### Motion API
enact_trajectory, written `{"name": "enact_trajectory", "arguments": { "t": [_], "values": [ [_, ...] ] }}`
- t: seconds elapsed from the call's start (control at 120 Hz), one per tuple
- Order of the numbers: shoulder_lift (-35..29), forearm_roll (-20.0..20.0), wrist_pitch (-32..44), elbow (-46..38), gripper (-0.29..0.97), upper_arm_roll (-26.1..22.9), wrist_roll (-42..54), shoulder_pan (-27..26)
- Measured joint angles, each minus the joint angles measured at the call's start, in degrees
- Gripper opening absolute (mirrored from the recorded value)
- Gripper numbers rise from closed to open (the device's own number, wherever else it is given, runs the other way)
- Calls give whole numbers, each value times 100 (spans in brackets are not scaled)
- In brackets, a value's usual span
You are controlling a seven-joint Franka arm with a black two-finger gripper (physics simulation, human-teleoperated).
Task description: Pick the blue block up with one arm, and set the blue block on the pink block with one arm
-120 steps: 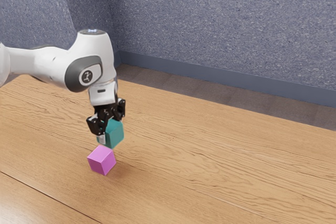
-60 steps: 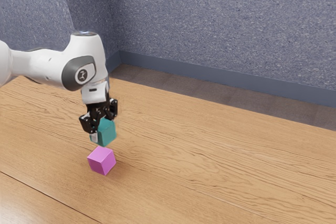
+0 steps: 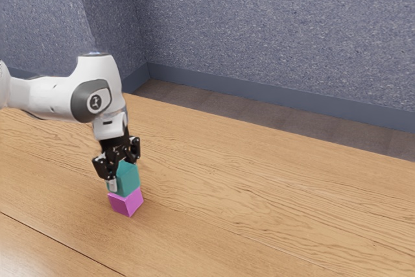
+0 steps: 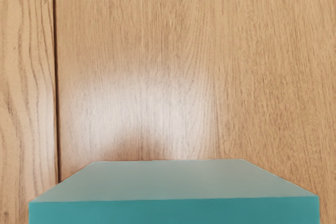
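A teal-blue block (image 3: 126, 179) rests squarely on top of the pink block (image 3: 125, 202) on the wooden table (image 3: 259, 192), toward the exterior view's left. My black gripper (image 3: 118, 172) comes down from above and is shut on the teal-blue block, its fingers (image 3: 102, 167) clasping it from two sides. In the wrist view the teal-blue block (image 4: 173, 192) sits close under my hand, with wood grain beyond it. The pink block is hidden beneath it there.
A seam between the table's boards runs diagonally near the stack. A grey carpeted wall (image 3: 272, 30) with a dark baseboard stands behind the table. Open tabletop stretches toward the exterior view's right.
My gripper has carried the teal-blue block down and toward the exterior view's left. It hung above the pink block's side before and now sits on top of it.
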Motion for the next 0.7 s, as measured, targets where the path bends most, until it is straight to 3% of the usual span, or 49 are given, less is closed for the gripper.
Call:
{"name": "enact_trajectory", "arguments": {
  "t": [0.275,0.7],
  "values": [
    [14,-36,27,0,35,35,73,-159],
    [227,-3,123,106,35,52,165,58]
  ]
}}
